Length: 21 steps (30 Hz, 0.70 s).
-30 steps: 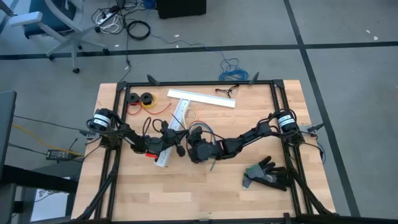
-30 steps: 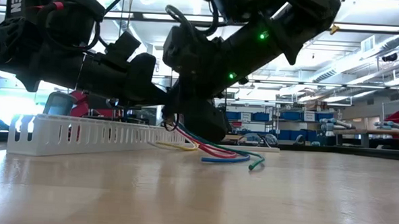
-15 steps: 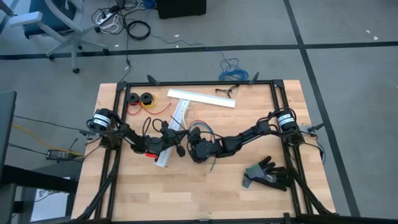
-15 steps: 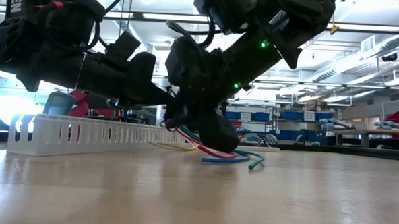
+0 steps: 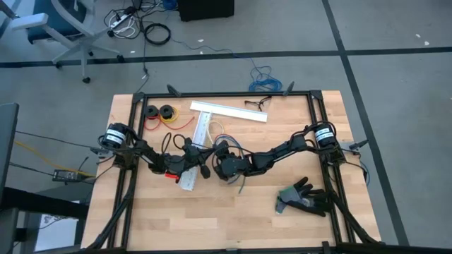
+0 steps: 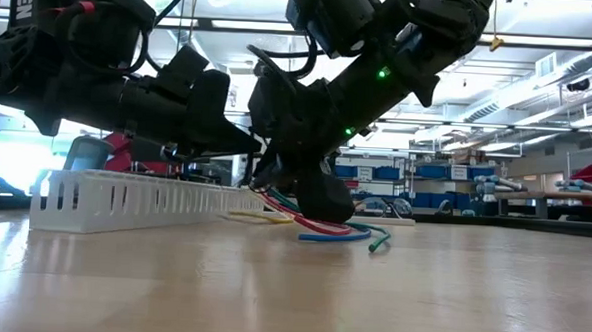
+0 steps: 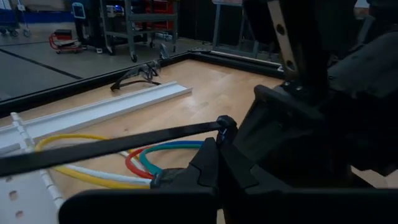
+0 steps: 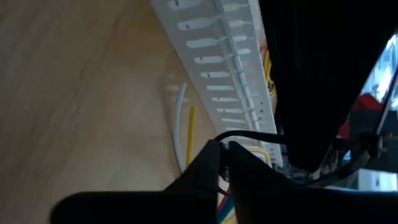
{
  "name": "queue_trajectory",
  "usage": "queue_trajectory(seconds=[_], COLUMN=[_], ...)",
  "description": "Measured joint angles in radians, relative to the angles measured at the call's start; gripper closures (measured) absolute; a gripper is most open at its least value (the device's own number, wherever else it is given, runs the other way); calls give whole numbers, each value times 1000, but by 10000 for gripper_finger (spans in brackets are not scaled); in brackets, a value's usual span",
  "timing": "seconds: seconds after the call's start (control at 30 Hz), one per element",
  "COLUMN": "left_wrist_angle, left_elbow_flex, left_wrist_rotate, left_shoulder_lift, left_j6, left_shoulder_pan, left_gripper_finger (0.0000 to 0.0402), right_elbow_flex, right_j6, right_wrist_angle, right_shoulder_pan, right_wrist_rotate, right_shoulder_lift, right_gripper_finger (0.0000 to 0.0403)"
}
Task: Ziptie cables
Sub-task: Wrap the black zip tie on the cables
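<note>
Both grippers pinch the thin black plastic ziptie (image 7: pixel 112 146), left gripper (image 5: pixel 205 166) and right gripper (image 5: pixel 220 165) tip to tip, strap spanning them (coloured wire cables (image 6: pixel 325 227) directly below).

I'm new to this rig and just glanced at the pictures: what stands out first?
Both grippers, left and right, meet nose to nose at mid-table, pinching a thin black ziptie. Beneath them lie looped coloured cables, beside a white slotted duct. A black glove lies near the right arm.
</note>
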Motion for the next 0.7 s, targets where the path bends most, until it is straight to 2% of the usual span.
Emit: queue_trajectory(seconds=[0.13,0.3,0.47,0.7], left_wrist_angle=[-1,-7,-14,-15], left_elbow_flex=[0,0,0,0], left_wrist_rotate=[0,0,1,5], left_shoulder_lift=[0,0,0,0], left_j6=[0,2,4,4], left_shoulder_pan=[11,33,52,60], left_gripper_finger=[398,398,398,398], right_elbow_flex=[0,0,0,0], right_j6=[131,147,146,158], right_wrist_angle=[15,22,44,46], right_shoulder_pan=[-1,41,110,162], right_wrist_rotate=[-7,9,116,202], right_shoulder_lift=[0,-1,-4,-24], right_gripper_finger=[398,402,403,403])
